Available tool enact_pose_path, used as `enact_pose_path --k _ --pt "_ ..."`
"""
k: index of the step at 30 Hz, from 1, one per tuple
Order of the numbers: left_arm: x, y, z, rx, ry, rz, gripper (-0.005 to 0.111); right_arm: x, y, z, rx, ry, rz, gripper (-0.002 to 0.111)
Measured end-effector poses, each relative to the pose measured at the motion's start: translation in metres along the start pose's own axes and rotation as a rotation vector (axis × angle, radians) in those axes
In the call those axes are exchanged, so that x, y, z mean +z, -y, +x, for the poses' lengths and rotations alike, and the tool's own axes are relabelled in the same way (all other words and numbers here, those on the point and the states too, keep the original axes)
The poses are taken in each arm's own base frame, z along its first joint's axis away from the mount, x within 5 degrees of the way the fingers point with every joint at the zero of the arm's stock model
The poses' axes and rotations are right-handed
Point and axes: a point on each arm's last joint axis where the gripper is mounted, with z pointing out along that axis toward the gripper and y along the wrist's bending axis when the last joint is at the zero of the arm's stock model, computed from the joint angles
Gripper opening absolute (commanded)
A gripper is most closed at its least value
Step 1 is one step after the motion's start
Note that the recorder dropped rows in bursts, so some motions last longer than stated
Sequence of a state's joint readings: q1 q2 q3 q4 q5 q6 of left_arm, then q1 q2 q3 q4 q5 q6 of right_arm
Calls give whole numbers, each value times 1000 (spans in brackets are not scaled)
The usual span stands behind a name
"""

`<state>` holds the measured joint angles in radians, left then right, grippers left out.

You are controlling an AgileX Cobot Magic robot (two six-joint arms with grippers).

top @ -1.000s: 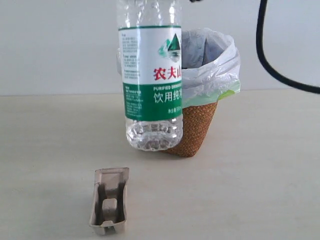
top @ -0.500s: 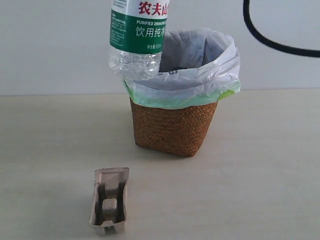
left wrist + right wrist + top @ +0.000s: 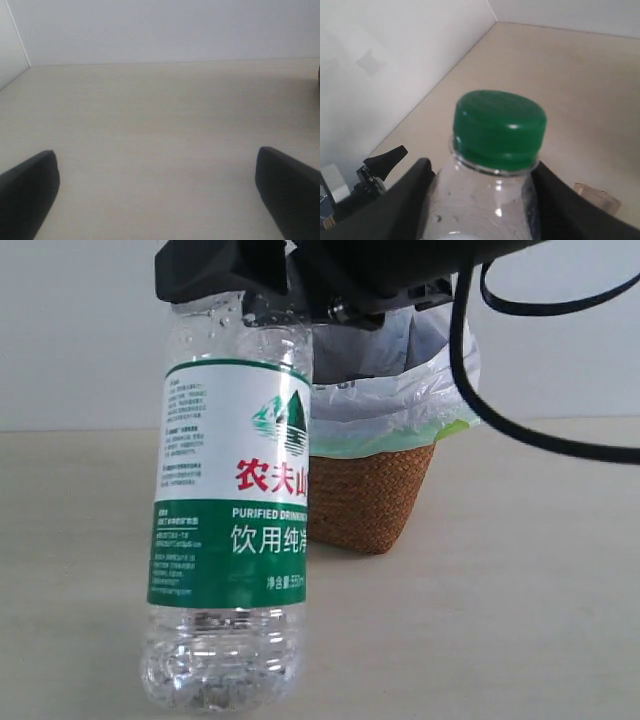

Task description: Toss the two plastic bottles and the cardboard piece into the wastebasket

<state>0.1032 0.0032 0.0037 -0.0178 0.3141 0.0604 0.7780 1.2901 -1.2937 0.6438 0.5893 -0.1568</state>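
A green-capped plastic bottle (image 3: 232,530) is being held upright, close to the camera, by the right gripper (image 3: 262,290), its jaws being clamped on the bottle's shoulder. The wastebasket (image 3: 370,505) is being seen behind it at two o'clock. The left gripper (image 3: 156,160) is being shown over the bench (image 3: 160,100) with jaws wide apart.

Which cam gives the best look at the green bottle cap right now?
Right wrist view: the green cap is centred, close and unobstructed. Exterior view shows the green-label bottle body, but the right claw gripping its top hides the cap. Left wrist view shows only the open left claw and table.
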Motion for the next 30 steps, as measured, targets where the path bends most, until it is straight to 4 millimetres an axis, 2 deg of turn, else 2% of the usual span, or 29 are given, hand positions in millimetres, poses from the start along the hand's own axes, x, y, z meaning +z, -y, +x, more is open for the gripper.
enact_pose_path --k 2,5,11,14,17,23,30 --pt "0 0 0 0 0 0 108 0 -1 0 -33 0 -8 0" --pt "0 0 0 0 0 0 108 0 0 -6 -190 68 9 0" --pt "0 0 0 0 0 0 108 -9 6 -40 -568 419 199 0" --pt "0 0 0 0 0 0 108 -18 9 -54 -634 580 308 0" --pt "0 0 0 0 0 0 108 -23 10 -60 -647 652 357 0" --pt "0 0 0 0 0 0 108 -15 8 -50 -623 536 279 0" --pt "0 0 0 0 0 0 108 0 0 -12 -274 134 17 0"
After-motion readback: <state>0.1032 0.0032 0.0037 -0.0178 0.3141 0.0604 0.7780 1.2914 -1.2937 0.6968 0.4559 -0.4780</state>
